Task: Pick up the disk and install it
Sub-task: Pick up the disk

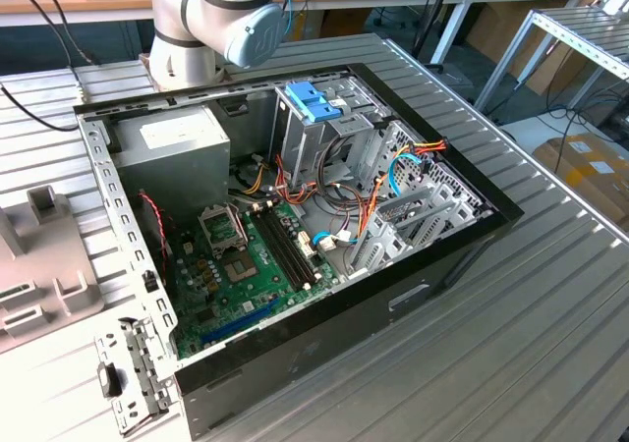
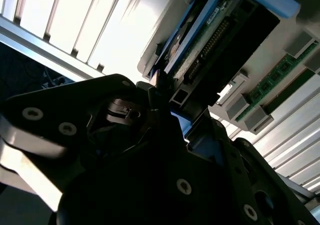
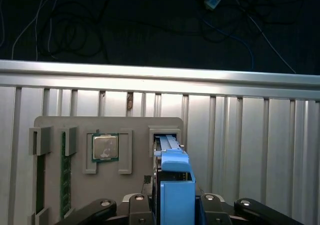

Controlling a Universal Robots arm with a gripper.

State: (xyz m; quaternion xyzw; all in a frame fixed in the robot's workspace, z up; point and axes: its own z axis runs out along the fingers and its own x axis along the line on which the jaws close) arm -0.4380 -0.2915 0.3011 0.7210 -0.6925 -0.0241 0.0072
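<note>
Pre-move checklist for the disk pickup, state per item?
1. Gripper lined up astride the disk: ok.
2. Grip on the disk closed: ok.
3. Disk standing on edge in its grey tray slot: ok.
4. Processor in the tray apart from the disk: ok.
5. Drive cage bay free: cannot tell.
6. Cables clear of the cage: not ok, they hang beside it.
</note>
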